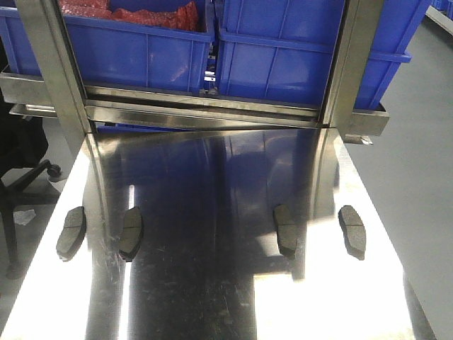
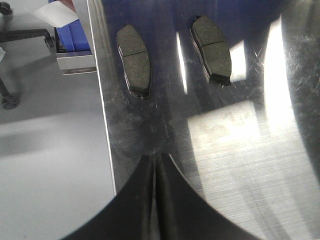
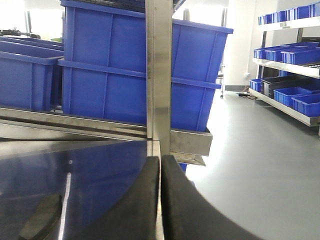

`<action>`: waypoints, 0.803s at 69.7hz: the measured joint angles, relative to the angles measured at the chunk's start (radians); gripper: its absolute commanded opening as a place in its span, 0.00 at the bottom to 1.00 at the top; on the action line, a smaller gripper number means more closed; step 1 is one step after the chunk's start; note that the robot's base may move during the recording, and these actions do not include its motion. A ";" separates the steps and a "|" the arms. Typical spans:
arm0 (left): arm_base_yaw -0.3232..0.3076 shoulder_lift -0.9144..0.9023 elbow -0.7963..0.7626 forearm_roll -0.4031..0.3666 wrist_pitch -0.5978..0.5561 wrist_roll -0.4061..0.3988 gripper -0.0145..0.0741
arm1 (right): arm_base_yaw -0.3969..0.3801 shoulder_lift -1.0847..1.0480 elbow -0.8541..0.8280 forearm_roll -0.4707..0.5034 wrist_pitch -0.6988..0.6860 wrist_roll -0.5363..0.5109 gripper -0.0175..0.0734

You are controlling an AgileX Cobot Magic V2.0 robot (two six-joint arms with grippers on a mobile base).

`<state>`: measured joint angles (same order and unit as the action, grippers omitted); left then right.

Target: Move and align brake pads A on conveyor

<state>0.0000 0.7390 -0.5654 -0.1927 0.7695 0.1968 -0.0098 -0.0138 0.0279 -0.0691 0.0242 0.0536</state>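
The left fingers (image 2: pixel 147 186) are pressed together with no gap and hold nothing; they hang low over the shiny steel surface (image 1: pixel 212 290), close to its left edge. The right fingers (image 3: pixel 151 190) are likewise closed and empty, tips level with the far right corner of the surface. Just ahead of the left fingers lie two of the brake pads (image 2: pixel 133 59), friction face up, side by side but apart; one more shows dimly below and to the left of the right fingers. The front view shows all four in a loose row across the surface — two at the left, two at the right, a wide bare stretch between the pairs. Behind them stand blue bins (image 1: pixel 283 64) on a steel rack. No conveyor shows in any view, so nothing appears moved yet — I judge this the start, before the first pick. The next move calls for opening one set of fingers, dropping squarely over the nearest pad and pinching across its narrow width.
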 measured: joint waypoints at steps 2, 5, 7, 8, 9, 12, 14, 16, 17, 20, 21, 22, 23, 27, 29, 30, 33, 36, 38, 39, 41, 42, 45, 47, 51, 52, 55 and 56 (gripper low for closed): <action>0.000 0.000 0.000 0.000 -0.001 -0.006 0.21 | 0.000 0.000 0.000 0.000 0.000 0.000 0.18; 0.000 0.000 0.000 0.000 -0.005 -0.014 0.23 | 0.000 0.000 0.000 0.000 0.000 0.000 0.18; 0.000 0.000 0.000 0.000 -0.009 -0.019 0.25 | 0.000 0.000 0.000 0.000 0.000 0.000 0.18; 0.000 0.000 0.000 0.000 -0.012 -0.021 0.26 | 0.000 0.000 0.000 0.000 0.000 0.000 0.18; 0.000 0.000 0.000 0.000 -0.012 -0.022 0.27 | 0.000 0.000 0.000 0.000 0.000 0.000 0.18; 0.000 0.000 0.000 0.000 -0.014 -0.025 0.30 | 0.000 0.000 0.000 0.000 0.000 0.000 0.18; 0.000 0.000 0.000 0.000 -0.015 -0.025 0.33 | 0.000 0.000 0.000 0.000 0.000 0.000 0.18; 0.000 0.000 0.000 0.000 -0.016 -0.028 0.36 | 0.000 0.000 0.000 0.000 0.000 0.000 0.18; 0.000 0.000 0.000 0.000 -0.016 -0.031 0.38 | 0.000 0.000 0.000 0.000 0.000 0.000 0.18; 0.000 0.000 0.000 0.000 -0.016 -0.040 0.43 | 0.000 0.000 0.000 0.000 0.000 0.000 0.18; 0.000 0.000 0.000 0.000 -0.016 -0.043 0.45 | 0.000 0.000 0.000 0.000 0.000 0.000 0.18; 0.000 0.000 0.000 0.000 -0.016 -0.045 0.46 | 0.000 0.000 0.000 0.000 0.000 0.000 0.18; 0.000 0.000 0.000 0.000 -0.016 -0.048 0.48 | 0.000 0.000 0.000 0.000 0.000 0.000 0.18; 0.000 0.000 0.000 0.000 -0.016 -0.051 0.54 | 0.000 0.000 0.000 0.000 0.000 0.000 0.18; 0.000 0.000 0.000 0.000 -0.016 -0.051 0.57 | 0.000 0.000 0.000 0.000 0.000 0.000 0.18; 0.000 0.000 0.000 0.000 -0.016 -0.051 0.58 | 0.000 0.000 0.000 0.000 0.000 0.000 0.18; 0.000 0.000 0.000 0.000 -0.016 -0.051 0.63 | 0.000 0.000 0.000 0.000 0.000 0.000 0.18; 0.000 0.000 0.000 0.000 -0.016 -0.051 0.66 | 0.000 0.000 0.000 0.000 0.000 0.000 0.18; 0.000 0.000 0.000 0.000 -0.016 -0.051 0.67 | 0.000 0.000 0.000 0.000 0.000 0.000 0.18; 0.000 0.000 0.000 0.000 -0.016 -0.051 0.68 | 0.000 0.000 0.000 0.000 0.000 0.000 0.18; 0.000 0.000 0.000 0.000 -0.016 -0.052 0.69 | 0.000 0.000 0.000 0.000 0.000 0.000 0.18; 0.000 0.000 0.000 0.000 -0.016 -0.052 0.69 | 0.000 0.000 0.000 0.000 0.000 0.000 0.18; 0.000 0.000 0.000 0.000 -0.016 -0.052 0.70 | 0.000 0.000 0.000 0.000 0.000 0.000 0.18; 0.000 0.000 0.000 0.000 -0.016 -0.052 0.70 | 0.000 0.000 0.000 0.000 0.000 0.000 0.18; 0.000 0.000 0.000 0.000 -0.016 -0.052 0.69 | 0.000 0.000 0.000 0.000 0.000 0.000 0.18; 0.000 0.000 0.000 0.000 -0.016 -0.052 0.69 | 0.000 0.000 0.000 0.000 0.000 0.000 0.18; 0.000 0.000 0.000 0.000 -0.016 -0.052 0.69 | 0.000 0.000 0.000 0.000 0.000 0.000 0.18; 0.000 0.000 0.000 0.000 -0.016 -0.052 0.69 | 0.000 0.000 0.000 0.000 0.000 0.000 0.18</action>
<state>0.0000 0.7390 -0.5657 -0.1927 0.7536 0.1451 -0.0098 -0.0138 0.0279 -0.0691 0.0242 0.0536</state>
